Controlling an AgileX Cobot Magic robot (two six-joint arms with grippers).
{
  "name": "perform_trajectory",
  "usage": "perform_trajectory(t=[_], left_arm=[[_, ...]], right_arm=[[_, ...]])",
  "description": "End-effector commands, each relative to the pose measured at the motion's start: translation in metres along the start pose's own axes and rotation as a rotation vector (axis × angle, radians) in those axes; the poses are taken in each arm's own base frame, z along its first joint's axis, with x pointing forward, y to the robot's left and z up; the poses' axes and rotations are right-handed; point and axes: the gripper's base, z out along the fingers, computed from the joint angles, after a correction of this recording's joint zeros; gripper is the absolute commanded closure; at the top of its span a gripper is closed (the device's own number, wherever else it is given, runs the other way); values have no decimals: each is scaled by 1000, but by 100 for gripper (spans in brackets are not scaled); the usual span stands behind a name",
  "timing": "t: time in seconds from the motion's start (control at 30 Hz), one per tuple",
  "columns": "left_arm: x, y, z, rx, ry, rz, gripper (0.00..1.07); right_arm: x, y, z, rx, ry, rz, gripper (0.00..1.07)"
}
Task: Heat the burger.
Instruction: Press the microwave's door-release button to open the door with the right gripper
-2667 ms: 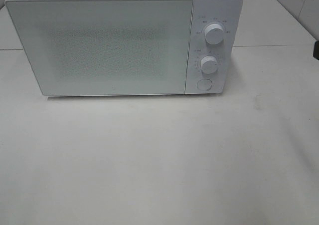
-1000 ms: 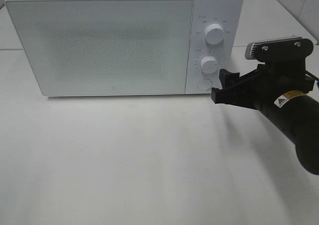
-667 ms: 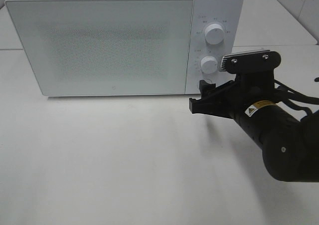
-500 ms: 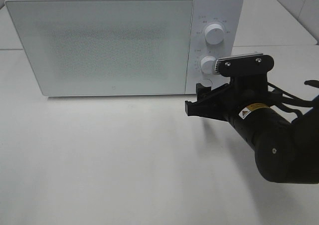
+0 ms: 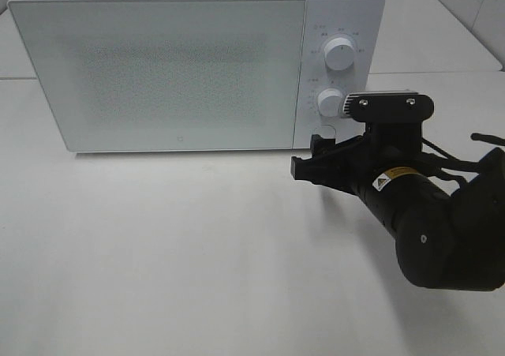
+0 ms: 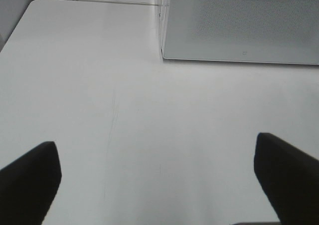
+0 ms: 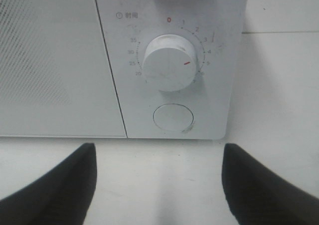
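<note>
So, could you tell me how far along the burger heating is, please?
Nothing looks done: the microwave door is shut and no burger is in view. In hand: the open right gripper faces the round button. Left: opening, loading the burger, heating.

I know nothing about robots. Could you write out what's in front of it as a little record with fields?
appliance: boxy white microwave oven, door closed, standing on the white table
controls: upper white round dial, lower white round dial, round white push button below them
right gripper: open, empty, pointing at the push button
left gripper: open, empty, over bare table
burger: not in view
</note>
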Motion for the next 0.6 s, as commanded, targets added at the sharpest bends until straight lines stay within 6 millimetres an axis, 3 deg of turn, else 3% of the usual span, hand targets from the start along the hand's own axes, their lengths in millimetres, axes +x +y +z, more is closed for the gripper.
perform_trajectory(t=[0.03,0.17,0.23,0.27,0.33,0.37,0.4,0.6], left_arm=[[1,0,-1,0,-21,-7,7],[1,0,-1,0,-21,-7,7],[1,0,-1,0,-21,-7,7],[1,0,-1,0,-21,-7,7],[1,0,-1,0,-21,-7,7],[1,0,-1,0,-21,-7,7],[1,0,-1,0,-21,-7,7],[1,0,-1,0,-21,-7,7]], right_arm=[[-3,3,0,-9,-11,238,44],[-3,3,0,-10,-13,417,52],[-3,3,0,-12,-13,607,60],[-3,3,0,-12,-13,607,60],[-3,3,0,-15,-10,824,66],[-3,3,0,-15,-10,824,66],[-3,3,0,-16,-9,968,71],[-3,3,0,-17,-8,1189,84]])
